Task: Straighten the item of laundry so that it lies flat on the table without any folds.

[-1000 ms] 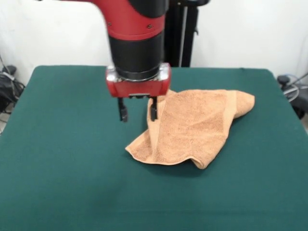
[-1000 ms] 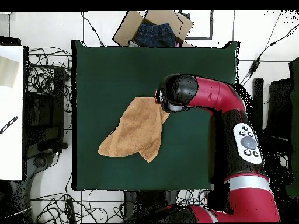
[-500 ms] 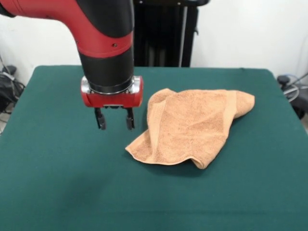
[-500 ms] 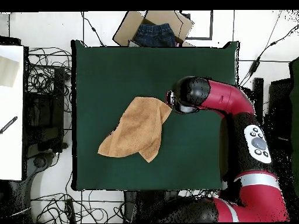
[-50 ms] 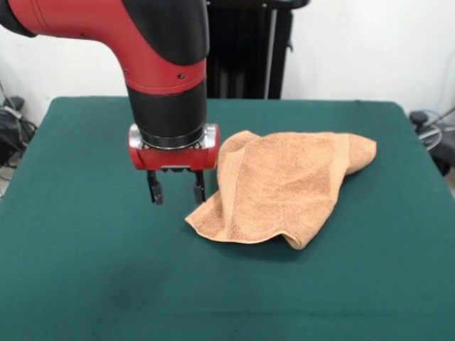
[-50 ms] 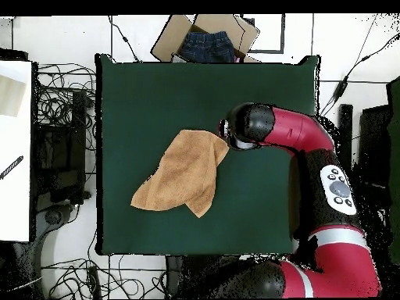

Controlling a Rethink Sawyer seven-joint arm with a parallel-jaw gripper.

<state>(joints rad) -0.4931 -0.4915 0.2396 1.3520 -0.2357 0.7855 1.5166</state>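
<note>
Hovering just beside the towel (image 5: 284, 186), my gripper (image 5: 176, 190) hangs with its fingers (image 5: 155, 192) spread apart and nothing between them, tips pointing down at the table (image 5: 78, 249). From the front, it sits at the towel's 9 o'clock, close to the near-left corner. I see the towel rumpled near the table's middle, one flap folded over itself. Overhead, a cardboard box (image 6: 207, 37) with dark cloth lies past the table's 12 o'clock edge.

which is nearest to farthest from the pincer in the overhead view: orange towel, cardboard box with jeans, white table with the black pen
1. Orange-tan terry towel, right beside the pincer.
2. Brown cardboard box holding blue jeans, beyond the green table's top edge.
3. White side table with black pen, far left.
</note>
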